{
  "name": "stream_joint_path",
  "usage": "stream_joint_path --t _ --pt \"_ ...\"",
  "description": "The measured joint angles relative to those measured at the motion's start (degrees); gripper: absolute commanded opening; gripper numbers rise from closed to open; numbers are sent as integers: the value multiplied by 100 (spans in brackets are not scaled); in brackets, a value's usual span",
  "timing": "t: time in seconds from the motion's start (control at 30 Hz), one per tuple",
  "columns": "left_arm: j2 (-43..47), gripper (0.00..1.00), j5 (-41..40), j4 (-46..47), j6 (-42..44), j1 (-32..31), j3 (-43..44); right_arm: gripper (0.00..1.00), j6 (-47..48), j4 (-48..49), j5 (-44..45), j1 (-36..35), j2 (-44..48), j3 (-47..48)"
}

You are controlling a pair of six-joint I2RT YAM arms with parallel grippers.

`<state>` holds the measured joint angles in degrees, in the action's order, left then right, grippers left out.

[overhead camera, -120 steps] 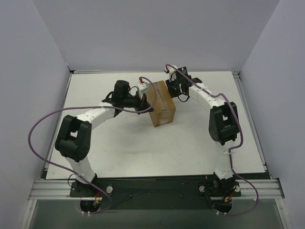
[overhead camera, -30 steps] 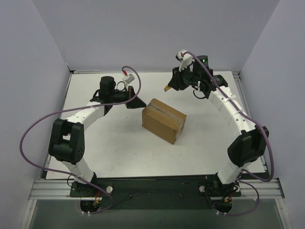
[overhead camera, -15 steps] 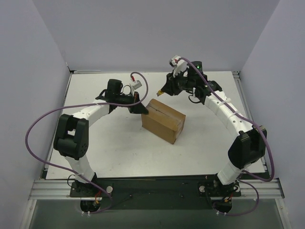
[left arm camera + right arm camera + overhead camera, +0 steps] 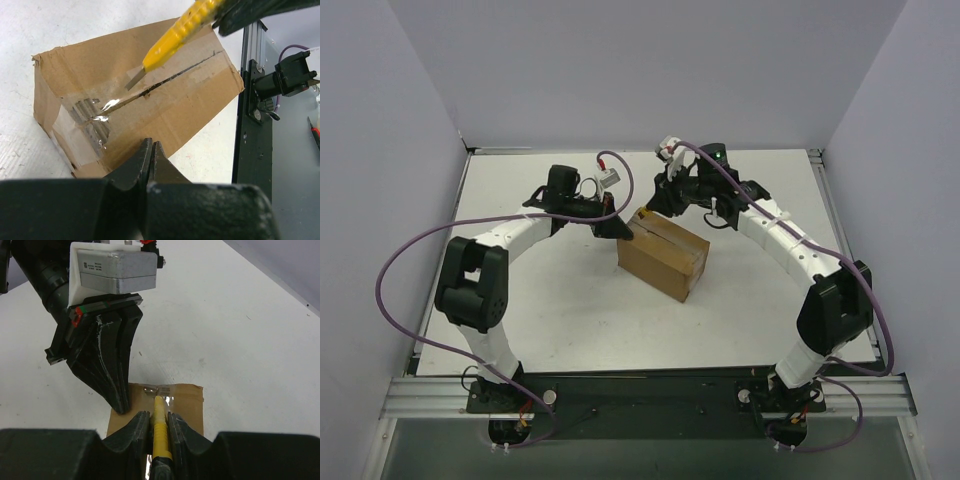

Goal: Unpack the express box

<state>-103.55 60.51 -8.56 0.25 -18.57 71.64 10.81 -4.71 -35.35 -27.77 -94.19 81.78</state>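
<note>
The express box (image 4: 663,255) is a brown carton lying on the white table, its taped top seam (image 4: 165,80) facing up. My left gripper (image 4: 622,231) is shut with nothing in it, its tips (image 4: 151,146) against the box's left upper corner. My right gripper (image 4: 657,203) is shut on a yellow box cutter (image 4: 159,427). The cutter's blade (image 4: 134,79) hovers just above the taped far end of the seam. From the right wrist, the left gripper's fingers (image 4: 107,365) stand just left of the cutter's tip, over the box (image 4: 187,405).
The white table (image 4: 570,320) ends at grey walls on the left, back and right. A black rail (image 4: 640,385) with the arm bases runs along the near edge. Purple cables loop off both arms.
The left gripper has swung right to the box's corner and stopped there. The right arm has come down and left, bringing the cutter's blade just above the box's top seam.
</note>
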Motion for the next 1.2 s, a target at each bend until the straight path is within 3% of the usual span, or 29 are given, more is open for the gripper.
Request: stream_joint_path --t 0.57,1.2 --pt "-109 0 138 13 -55 2 92 0 444 782 407 -315 0 -476" --pt "-160 0 170 13 -109 2 149 0 516 813 450 -356 0 -492"
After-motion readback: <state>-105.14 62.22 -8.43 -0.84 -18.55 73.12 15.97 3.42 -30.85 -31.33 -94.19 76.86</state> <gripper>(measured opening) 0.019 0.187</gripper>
